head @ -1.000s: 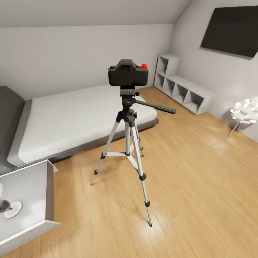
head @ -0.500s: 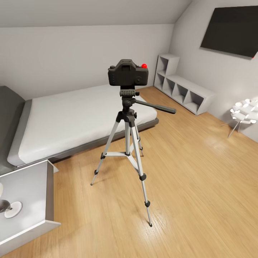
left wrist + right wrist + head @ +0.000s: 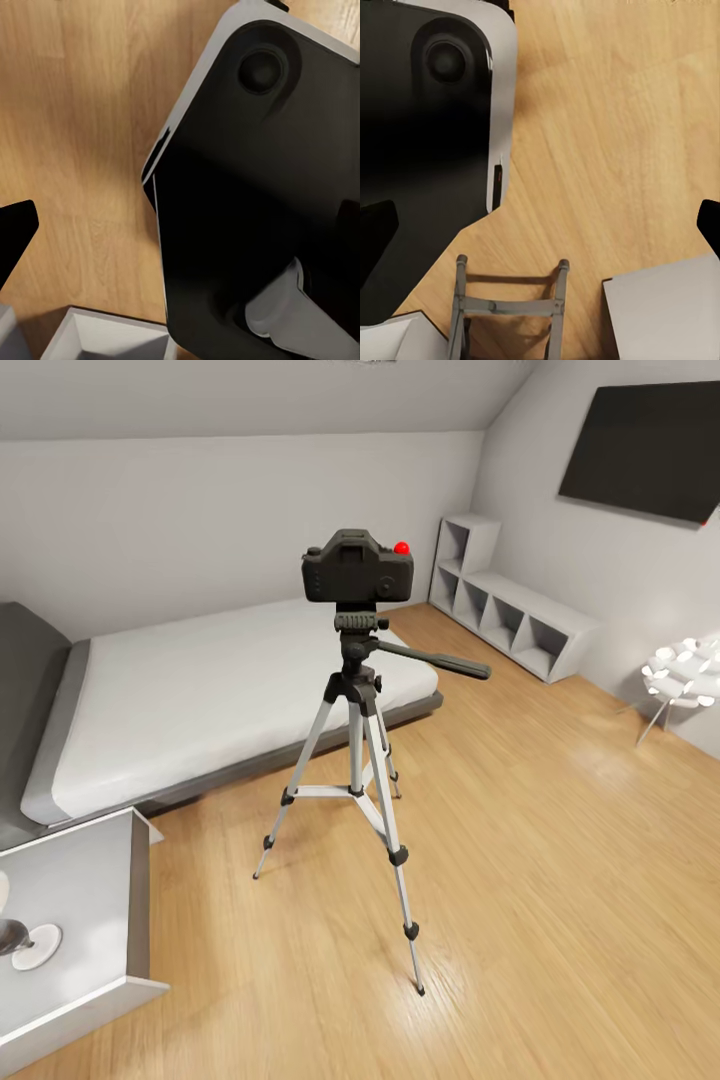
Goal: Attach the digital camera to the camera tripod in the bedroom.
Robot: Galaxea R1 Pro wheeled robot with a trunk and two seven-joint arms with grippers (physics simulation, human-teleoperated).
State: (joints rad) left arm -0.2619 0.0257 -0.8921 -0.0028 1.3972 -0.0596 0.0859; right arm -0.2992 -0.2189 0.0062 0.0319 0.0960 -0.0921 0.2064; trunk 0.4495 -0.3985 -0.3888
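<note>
The digital camera (image 3: 357,568), black with a red dot on its top, sits upright on the black pan head of the camera tripod (image 3: 358,760). The tripod stands on the wood floor in front of the low bed (image 3: 200,690), its long handle pointing right. No arm is near the camera in the head view. In the left wrist view my left gripper (image 3: 180,240) hangs over my own black base (image 3: 247,187), fingers wide apart and empty. My right gripper (image 3: 540,232) is open too, over the floor, with a black fingertip at each picture edge.
White cube shelves (image 3: 510,615) line the right wall under a dark screen (image 3: 650,445). A white chair (image 3: 685,670) stands at the right. At the lower left is a grey bedside table (image 3: 80,920). A grey metal frame (image 3: 510,307) is by my base.
The camera and the ceiling line sit a few pixels lower in the head view than a second ago. The tripod's legs and the furniture have not shifted.
</note>
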